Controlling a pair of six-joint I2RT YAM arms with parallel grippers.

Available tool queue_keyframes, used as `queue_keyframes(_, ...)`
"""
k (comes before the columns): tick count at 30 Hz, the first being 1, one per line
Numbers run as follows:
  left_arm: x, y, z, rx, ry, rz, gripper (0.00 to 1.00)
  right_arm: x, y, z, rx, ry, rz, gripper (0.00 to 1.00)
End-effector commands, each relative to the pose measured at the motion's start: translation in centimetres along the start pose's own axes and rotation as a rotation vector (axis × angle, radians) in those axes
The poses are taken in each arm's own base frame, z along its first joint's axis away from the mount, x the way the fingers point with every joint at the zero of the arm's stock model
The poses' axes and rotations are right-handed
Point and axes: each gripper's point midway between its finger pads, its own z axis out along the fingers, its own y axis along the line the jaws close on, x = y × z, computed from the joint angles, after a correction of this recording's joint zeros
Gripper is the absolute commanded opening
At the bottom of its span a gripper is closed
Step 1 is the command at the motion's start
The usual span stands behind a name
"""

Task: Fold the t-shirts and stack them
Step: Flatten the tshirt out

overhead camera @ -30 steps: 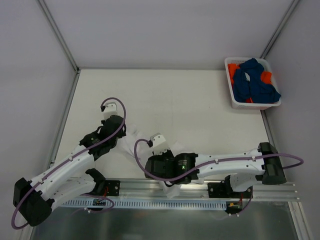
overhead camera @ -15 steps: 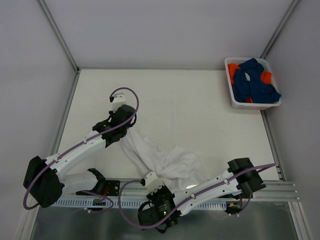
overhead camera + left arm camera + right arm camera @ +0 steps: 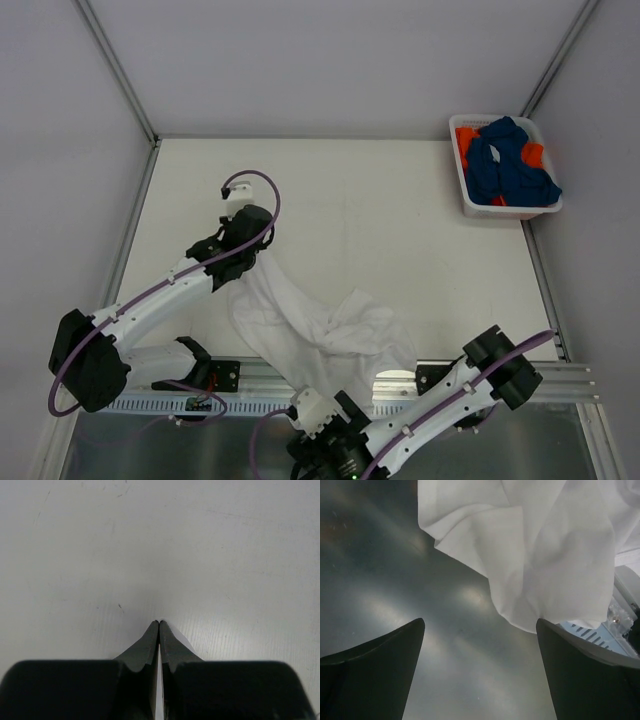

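A white t-shirt (image 3: 310, 325) lies crumpled from the table's left middle to the near edge and hangs over the rail. My left gripper (image 3: 252, 255) is shut on its far corner. In the left wrist view the jaws (image 3: 159, 622) are pressed together with a thin strip of white cloth between them. My right gripper (image 3: 480, 622) stands wide open below the table's near edge and holds nothing. The white t-shirt (image 3: 545, 545) hangs just above and beyond its fingers. Dark blue t-shirts (image 3: 510, 165) and an orange one (image 3: 465, 140) are bundled in the basket.
The white plastic basket (image 3: 510, 211) stands at the table's far right corner. The right arm (image 3: 440, 405) reaches down past the aluminium rail (image 3: 250, 375) at the near edge, over a grey metal surface (image 3: 395, 555). White walls close in the left, back and right.
The right gripper opened and let go of the white t-shirt, and its arm swung down below the near edge. The shirt spread out towards the rail. The left gripper stayed shut on it.
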Motion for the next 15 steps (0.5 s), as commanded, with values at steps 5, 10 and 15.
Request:
queue_keyframes(5,0.6,1.0,-2.3,0.07,-0.025,-0.092,0.0,-6.9,-5.5,-1.9,0.074,-0.235,0.133,1.0)
queue_keyframes(10,3.1,2.7,-3.3,0.061,0.022,-0.11,0.0,-11.5,-11.1,-0.3,0.214,-0.353,0.181,1.0)
queue_keyframes(15,5.2,3.3,-3.4,0.056,0.074,-0.124,0.0,-13.7,-14.2,4.3,0.234,-0.345,0.253,0.96)
